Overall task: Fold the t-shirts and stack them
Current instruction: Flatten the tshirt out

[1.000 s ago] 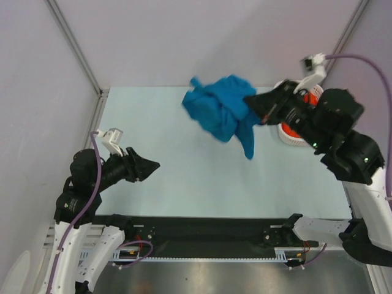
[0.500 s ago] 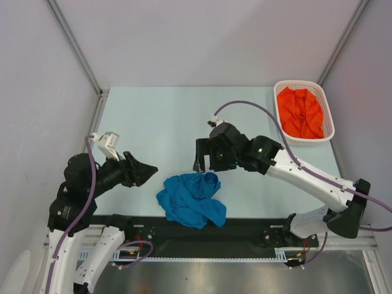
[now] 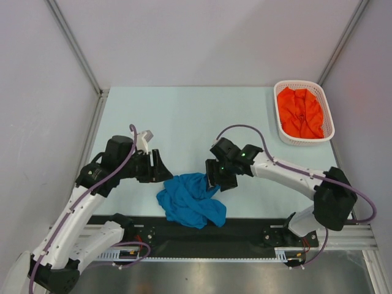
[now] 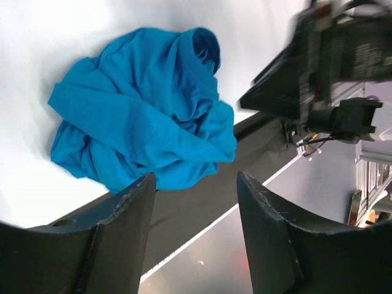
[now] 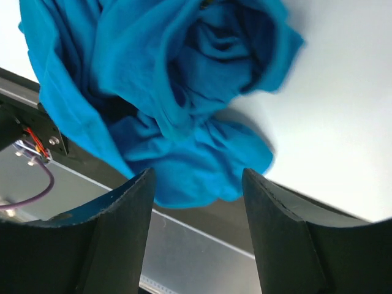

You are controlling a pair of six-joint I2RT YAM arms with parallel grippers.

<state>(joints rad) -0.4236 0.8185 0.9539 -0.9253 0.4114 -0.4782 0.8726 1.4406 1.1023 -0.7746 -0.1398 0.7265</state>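
I see the pale table [image 3: 184, 116] filling most of the top view, with grey walls on three sides. Along its near edge runs the black rail [image 3: 245, 229] where both arms are mounted. The left arm [image 3: 73, 208] bends in from the left. The right arm [image 3: 294, 177] reaches across from the right, and both point toward the middle of the near edge.

The blue t-shirt [image 3: 190, 199] lies there in a crumpled, unfolded heap between the two wrists, and its near folds lap over onto the black rail. My left wrist camera shows it [image 4: 141, 104] bunched on the white surface ahead of the fingers. My right wrist camera looks almost straight down into its folds [image 5: 165, 79].

The white lattice basket [image 3: 304, 142] sits in the far right corner of the table, well apart from the blue shirt. The orange-red t-shirt [image 3: 300, 113] is bundled inside it.

The left gripper [image 3: 162, 170] sits just left of the blue heap, not touching it. In its own view [image 4: 196, 177] the fingers stand apart with nothing between them. The right gripper [image 3: 217, 182] is over the heap's far right edge. Its fingers [image 5: 197, 174] are also spread, with no cloth pinched between them. I cannot tell whether they brush the fabric.
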